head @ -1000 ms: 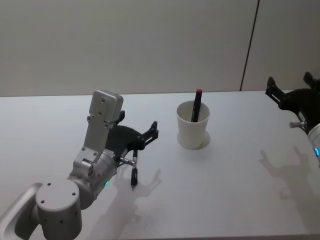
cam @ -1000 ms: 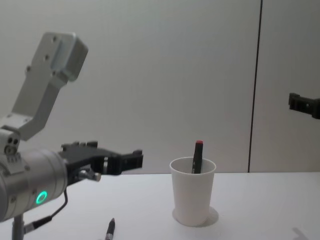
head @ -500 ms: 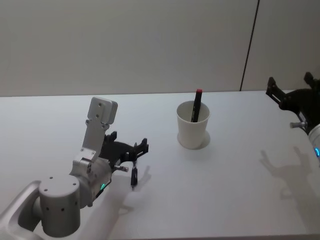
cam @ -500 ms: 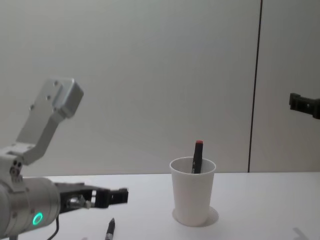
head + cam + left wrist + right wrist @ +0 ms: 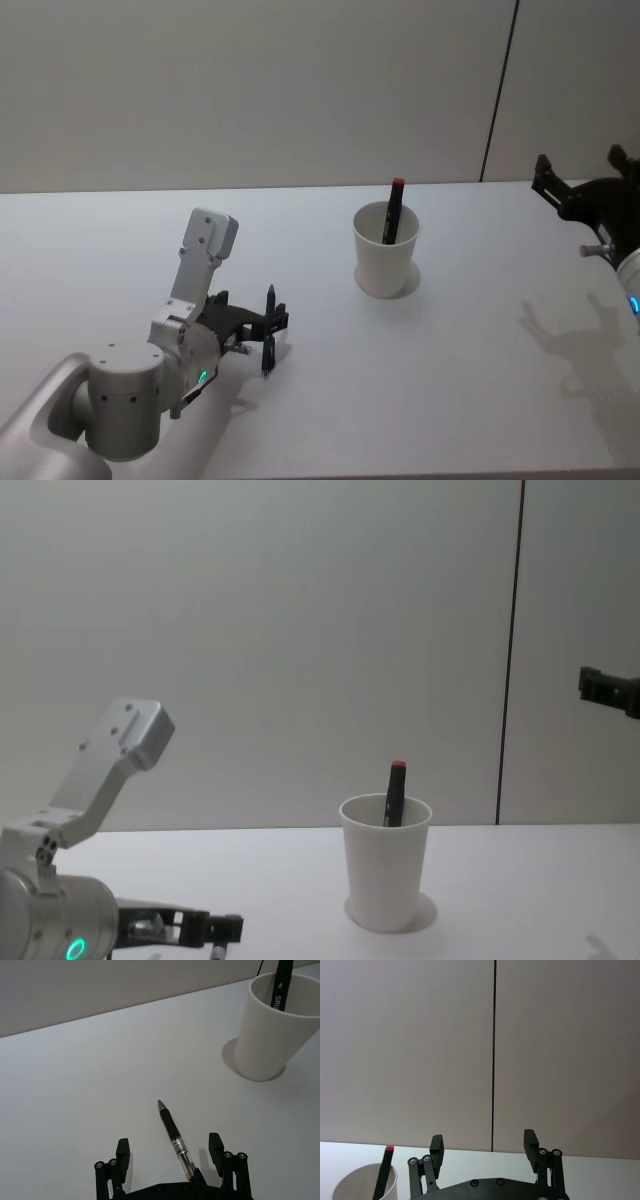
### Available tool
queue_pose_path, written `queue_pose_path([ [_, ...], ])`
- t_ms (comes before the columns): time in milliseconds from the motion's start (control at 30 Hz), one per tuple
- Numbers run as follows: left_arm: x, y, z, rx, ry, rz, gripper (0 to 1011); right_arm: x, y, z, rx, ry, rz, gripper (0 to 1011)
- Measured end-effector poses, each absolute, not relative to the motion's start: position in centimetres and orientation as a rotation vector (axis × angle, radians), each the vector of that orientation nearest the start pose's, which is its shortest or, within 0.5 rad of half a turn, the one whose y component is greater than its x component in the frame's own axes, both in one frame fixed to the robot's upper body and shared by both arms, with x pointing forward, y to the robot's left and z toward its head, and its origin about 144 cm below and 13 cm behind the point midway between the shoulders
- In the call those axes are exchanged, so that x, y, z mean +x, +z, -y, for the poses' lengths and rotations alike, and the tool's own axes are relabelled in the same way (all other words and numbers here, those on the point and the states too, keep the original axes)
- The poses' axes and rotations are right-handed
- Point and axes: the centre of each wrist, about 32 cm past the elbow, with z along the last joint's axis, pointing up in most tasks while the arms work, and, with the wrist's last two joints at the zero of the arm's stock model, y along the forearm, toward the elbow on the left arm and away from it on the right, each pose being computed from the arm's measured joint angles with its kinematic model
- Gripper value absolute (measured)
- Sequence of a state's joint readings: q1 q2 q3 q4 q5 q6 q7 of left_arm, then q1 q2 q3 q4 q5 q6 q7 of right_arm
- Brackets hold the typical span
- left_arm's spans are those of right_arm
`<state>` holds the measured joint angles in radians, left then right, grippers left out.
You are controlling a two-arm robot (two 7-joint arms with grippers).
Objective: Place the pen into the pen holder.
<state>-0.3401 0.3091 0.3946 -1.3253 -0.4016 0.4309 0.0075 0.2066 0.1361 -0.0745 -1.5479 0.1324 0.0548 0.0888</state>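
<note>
Down low over the table [image 5: 450, 380], toward its front left corner, the left gripper [image 5: 262, 318] is seen with its jaws spread wide and nothing gripped. The pen [image 5: 172, 1130] is caught lying flat on the table right between the two open fingers [image 5: 122, 1152]. In the left wrist view it is kept apart from both, its rear end is hidden under the gripper body, and its tip is aimed toward the far edge.

The pen holder [image 5: 385, 262], a plain white paper cup, is found standing upright well apart from the pen, nearer the table's far edge and off to the pen's right. A second pen [image 5: 393, 210], dark with a red cap, is already propped inside it, leaned against the rim with its top sticking out above.

Over by the table's right edge the right gripper [image 5: 580, 165] is held up in the air, fingers parked wide apart and empty.
</note>
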Motion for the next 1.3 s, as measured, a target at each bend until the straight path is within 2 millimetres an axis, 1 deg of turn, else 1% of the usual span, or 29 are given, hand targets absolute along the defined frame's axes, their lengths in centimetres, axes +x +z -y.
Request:
queue_pose_path([
  [367,54.6,115.2,-23.0,0.446,1.262,-0.332,1000,51.4,120.7,24.4,0.076,-1.410,0.106,1001],
  [400,54.7,115.1,-23.0,0.449,1.261,-0.334,967,51.4,120.7,24.4,0.076,-1.410,0.106,1001],
  [467,54.8,115.0,-23.0,0.456,1.259,-0.340,943,51.4,120.7,24.4,0.076,-1.410,0.106,1001],
  [500,54.8,114.9,-23.0,0.459,1.259,-0.342,904,51.4,120.7,24.4,0.076,-1.410,0.106,1002],
  [600,55.0,114.7,-23.1,0.469,1.257,-0.348,859,51.4,120.7,24.4,0.076,-1.410,0.106,1001],
  [633,55.0,114.7,-23.1,0.473,1.255,-0.350,816,51.4,120.7,24.4,0.076,-1.410,0.106,1001],
  [667,55.0,114.6,-23.1,0.475,1.255,-0.352,816,51.4,120.7,24.4,0.076,-1.410,0.106,1002],
  [700,55.1,114.5,-23.2,0.479,1.254,-0.353,762,51.4,120.7,24.4,0.076,-1.410,0.105,1001],
  [733,55.1,114.5,-23.2,0.481,1.253,-0.354,728,51.4,120.7,24.4,0.076,-1.410,0.106,1001],
  [767,55.2,114.5,-23.2,0.483,1.253,-0.355,728,51.4,120.7,24.4,0.076,-1.410,0.106,1002],
  [800,55.2,114.4,-23.2,0.484,1.252,-0.356,673,51.4,120.7,24.4,0.076,-1.410,0.106,1001],
  [867,55.2,114.3,-23.1,0.487,1.250,-0.358,606,51.4,120.7,24.4,0.076,-1.410,0.106,1001],
  [1300,55.4,113.9,-22.8,0.504,1.237,-0.368,511,51.4,120.7,24.4,0.076,-1.410,0.106,1001],
])
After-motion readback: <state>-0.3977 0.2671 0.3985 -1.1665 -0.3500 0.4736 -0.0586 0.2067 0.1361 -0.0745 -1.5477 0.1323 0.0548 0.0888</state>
